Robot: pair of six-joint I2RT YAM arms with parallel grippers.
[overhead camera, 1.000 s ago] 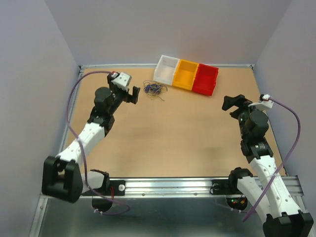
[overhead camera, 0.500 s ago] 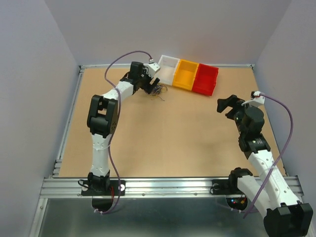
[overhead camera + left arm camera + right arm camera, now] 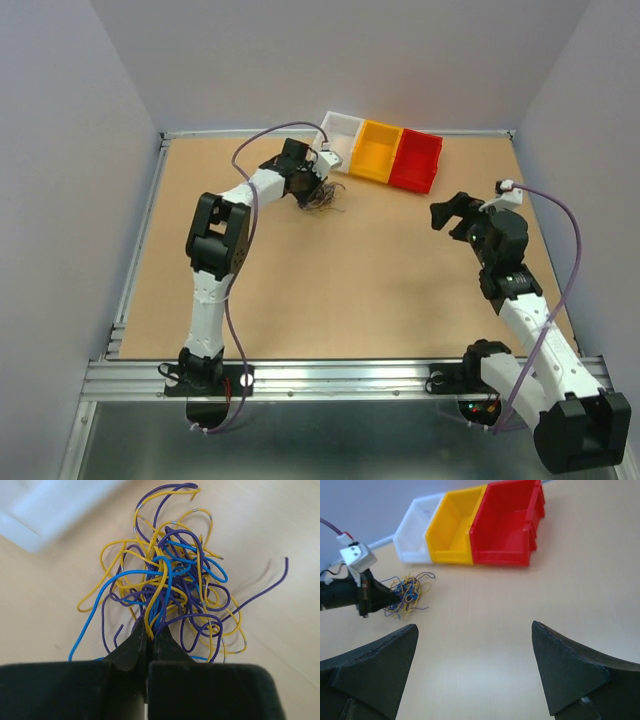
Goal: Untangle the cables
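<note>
The cables (image 3: pixel 170 587) lie in one knotted heap of blue, yellow and dark purple strands, looped through one another, with a few loose ends straying out to the right of the left wrist view. In the overhead view the cables (image 3: pixel 324 197) sit on the table (image 3: pixel 350 290) in the upper middle of the frame, just below and left of the white bin (image 3: pixel 336 140). The yellow bin (image 3: pixel 375 150) and red bin (image 3: pixel 415 160) run on to its right. As far as the pictures show, all three bins hold nothing and no strand lies apart from the heap. By that I judge the task barely begun: a first pinch has been taken and all the separating is left.

The left gripper (image 3: pixel 149 632) meets the lower edge of the heap with its fingers pressed together. A yellow and a blue strand appear to run into the pinch, though how many are caught cannot be told. The left arm (image 3: pixel 215 240) rises from the lower left of the overhead view, folds at its elbow and stretches up and right to the heap, gripper low over the table.

The right gripper (image 3: pixel 447 212) hangs at middle right, well apart from the heap, its fingers spread wide on nothing and facing the cables (image 3: pixel 407 592) and bins. The right arm (image 3: pixel 520 300) leans up from the lower right corner.
</note>
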